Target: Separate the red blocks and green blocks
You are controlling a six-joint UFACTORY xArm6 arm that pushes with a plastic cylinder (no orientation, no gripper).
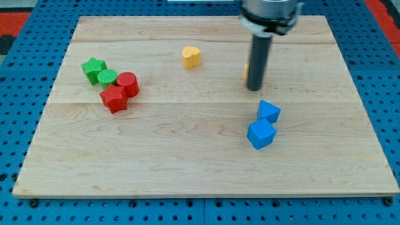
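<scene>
A green star block and a green round block sit at the view's left of the wooden board. A red round block touches the green round block. A red star-like block lies just below them, touching the red round block. My tip rests on the board far to the view's right of this cluster, above the blue blocks.
A yellow heart-like block lies near the top middle. Another yellow block is mostly hidden behind my rod. Two blue blocks sit touching at the right, below my tip. Blue pegboard surrounds the board.
</scene>
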